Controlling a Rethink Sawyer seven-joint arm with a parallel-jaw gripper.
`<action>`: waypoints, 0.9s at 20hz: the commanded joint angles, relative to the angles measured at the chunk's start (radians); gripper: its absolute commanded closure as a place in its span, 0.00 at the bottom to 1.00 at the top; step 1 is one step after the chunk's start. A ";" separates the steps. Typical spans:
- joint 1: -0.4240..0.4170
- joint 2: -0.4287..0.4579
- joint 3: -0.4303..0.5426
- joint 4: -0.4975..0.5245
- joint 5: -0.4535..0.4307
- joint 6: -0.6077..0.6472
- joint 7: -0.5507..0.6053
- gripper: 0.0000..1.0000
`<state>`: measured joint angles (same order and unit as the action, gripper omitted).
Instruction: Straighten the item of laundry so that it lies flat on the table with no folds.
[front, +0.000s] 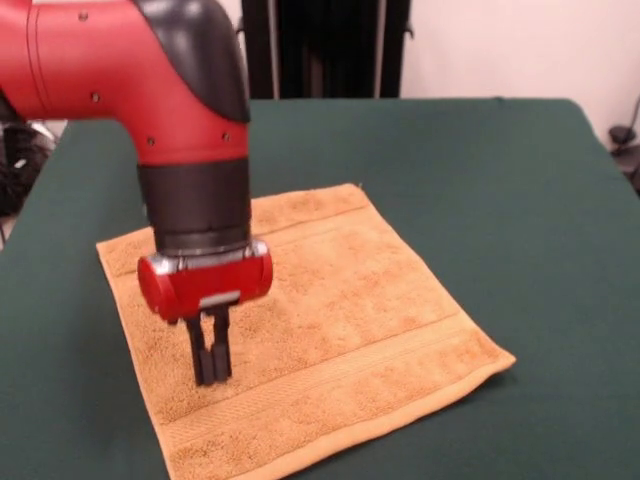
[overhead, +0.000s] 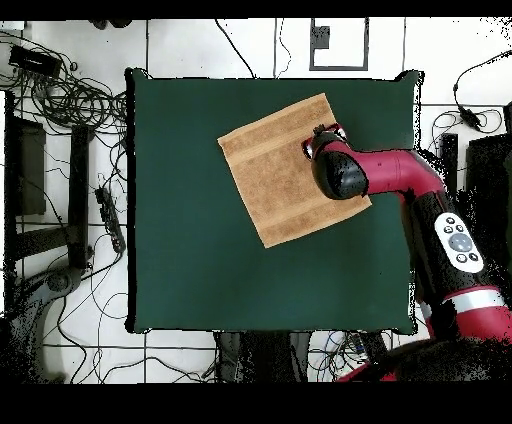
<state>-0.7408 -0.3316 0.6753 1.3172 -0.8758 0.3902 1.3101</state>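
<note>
The golden-tan towel (front: 330, 310) lies spread out on the dark green table (front: 500, 180), turned at an angle to the table's edges, with its border bands showing and no fold visible. My gripper (front: 213, 378) points down at a slant over the towel's left part in the front view. Its two dark fingers are together, with the tips at or just above the cloth. In the overhead view the towel (overhead: 275, 185) sits in the table's (overhead: 180, 250) upper right part. There the arm's wrist (overhead: 335, 172) covers the towel's right corner and hides the fingers.
The red arm (overhead: 440, 215) reaches in from the lower right of the overhead view. Cables and equipment (overhead: 70, 110) lie on the floor left of the table. A dark stand (front: 320, 45) is behind the table's far edge.
</note>
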 joint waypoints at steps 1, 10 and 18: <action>0.008 -0.097 -0.036 0.199 0.023 0.055 0.001 1.00; -0.047 -0.116 0.016 0.248 0.037 0.022 -0.025 1.00; -0.015 -0.091 -0.015 0.203 0.023 0.063 -0.030 1.00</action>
